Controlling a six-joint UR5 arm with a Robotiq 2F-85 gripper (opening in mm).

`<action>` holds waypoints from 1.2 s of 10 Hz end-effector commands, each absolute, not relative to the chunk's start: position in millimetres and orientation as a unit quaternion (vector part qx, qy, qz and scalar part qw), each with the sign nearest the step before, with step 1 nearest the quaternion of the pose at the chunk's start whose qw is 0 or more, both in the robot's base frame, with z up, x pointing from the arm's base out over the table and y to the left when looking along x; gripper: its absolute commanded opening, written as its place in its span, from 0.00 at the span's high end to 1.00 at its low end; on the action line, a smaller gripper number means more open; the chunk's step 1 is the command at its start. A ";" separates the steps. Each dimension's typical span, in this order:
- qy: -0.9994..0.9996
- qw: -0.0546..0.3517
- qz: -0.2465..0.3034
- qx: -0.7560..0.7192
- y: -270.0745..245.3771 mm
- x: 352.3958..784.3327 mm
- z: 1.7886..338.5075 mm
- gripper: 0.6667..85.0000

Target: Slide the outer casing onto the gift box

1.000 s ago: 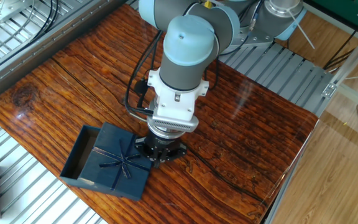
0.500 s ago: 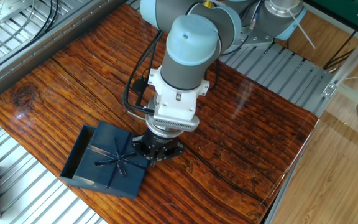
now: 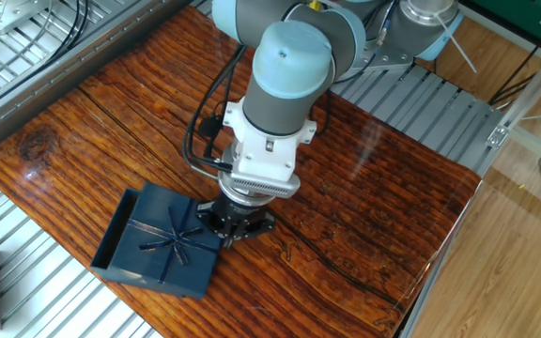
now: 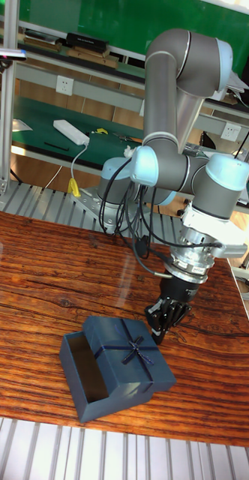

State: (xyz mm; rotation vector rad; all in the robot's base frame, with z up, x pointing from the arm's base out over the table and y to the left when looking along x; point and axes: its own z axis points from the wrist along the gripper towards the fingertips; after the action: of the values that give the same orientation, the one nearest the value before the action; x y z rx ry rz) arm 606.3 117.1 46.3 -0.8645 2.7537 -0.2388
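Note:
The outer casing [image 3: 167, 244] [image 4: 130, 354] is a navy lid with crossed ribbon lines and a bow on top. It lies at the table's front left, covering most of the gift box. Of the gift box [image 3: 120, 230] [image 4: 85, 373], a plain navy tray, only the left strip shows beyond the casing. My gripper [image 3: 225, 230] [image 4: 159, 326] leans down at the casing's right edge, and its dark fingers are closed together and pushing against that edge. The fingertips are partly hidden by the gripper body in the fixed view.
The wooden table top [image 3: 364, 207] ends close to the box at the front edge, where ribbed metal [image 3: 54, 300] begins. Black cables [image 3: 200, 122] hang from the wrist. A metal frame post [image 4: 6, 112] stands at the back left.
The gripper has moved a little to the left with the casing. The casing now covers more of the tray, so a narrower strip of tray shows.

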 end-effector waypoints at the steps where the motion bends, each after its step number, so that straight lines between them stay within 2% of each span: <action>1: 0.945 0.119 -0.078 -0.293 110.9 606.2 51.5 1.00; 5: 0.942 0.125 -0.101 -0.296 95.0 611.6 55.7 1.00; 12: 0.938 0.121 -0.104 -0.309 77.0 613.7 65.3 1.00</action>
State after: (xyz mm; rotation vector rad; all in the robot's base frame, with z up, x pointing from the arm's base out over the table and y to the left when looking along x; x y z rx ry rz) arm 612.8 84.5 60.3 -0.9011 2.7356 -0.3118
